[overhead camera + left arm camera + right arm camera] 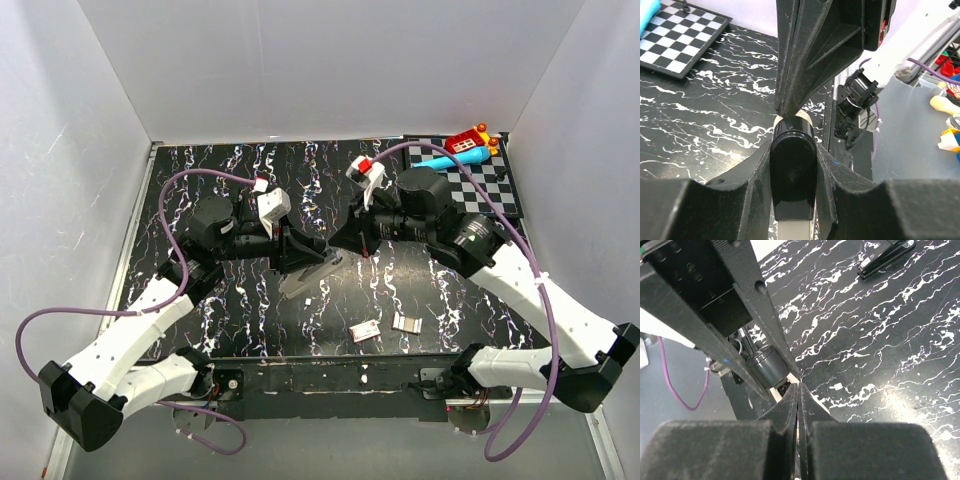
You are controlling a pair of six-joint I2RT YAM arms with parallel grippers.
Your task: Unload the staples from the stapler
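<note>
stapler (792, 192): likely light, stiff, glossy end looks slippery, so hold its flat sides; left gripper (792, 167) pinches that end, right gripper (798, 402) pressed together just above it

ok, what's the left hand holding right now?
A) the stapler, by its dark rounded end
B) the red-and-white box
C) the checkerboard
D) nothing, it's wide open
A: the left wrist view shows the left hand closed on both sides of the stapler at its black rounded end.
</note>
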